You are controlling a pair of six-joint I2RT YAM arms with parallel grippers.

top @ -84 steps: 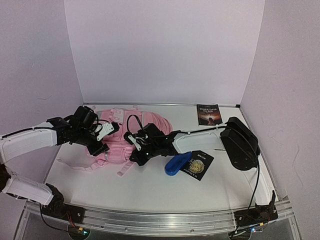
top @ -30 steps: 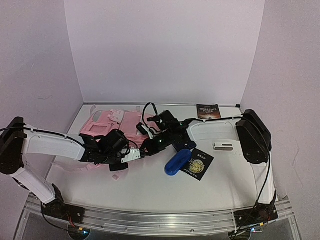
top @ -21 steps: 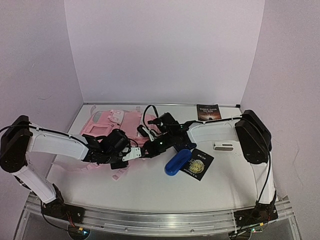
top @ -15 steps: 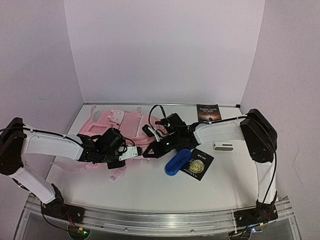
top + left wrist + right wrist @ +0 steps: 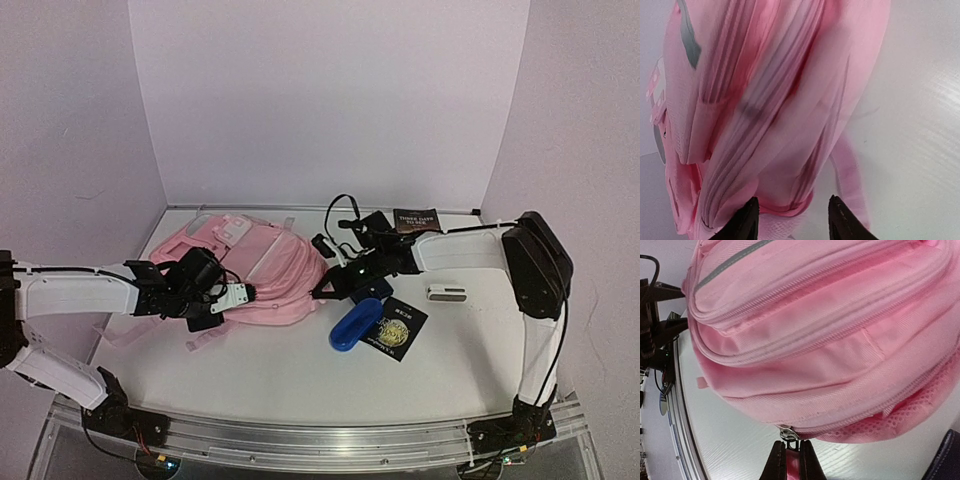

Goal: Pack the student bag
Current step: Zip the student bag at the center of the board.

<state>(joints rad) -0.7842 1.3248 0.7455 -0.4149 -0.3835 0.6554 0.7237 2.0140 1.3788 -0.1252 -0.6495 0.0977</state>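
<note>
The student bag [image 5: 262, 262] is a pink backpack lying on its side at the back left of the table, with grey-lined zips running along its rounded body [image 5: 810, 325]. My right gripper [image 5: 323, 289] is at the bag's right end, shut on the metal zip pull [image 5: 789, 434] of the lowest zip, and a pink tab shows between its fingers [image 5: 792, 457]. My left gripper [image 5: 224, 299] is at the bag's near left edge. Its jaws stand open around the bag's bottom seam [image 5: 785, 210], beside a pink strap [image 5: 850, 175].
A blue oblong case [image 5: 356, 325] and a dark booklet with a gold emblem [image 5: 401, 326] lie right of the bag. A dark blue item [image 5: 373, 290] sits under the right arm. A small white object [image 5: 447, 293] and a dark book [image 5: 418, 224] lie further right and behind.
The right gripper has drawn the zip pull to the right along the bag, which now looks rounder. The left gripper shut, reopened and slid left to the bag's near edge.
</note>
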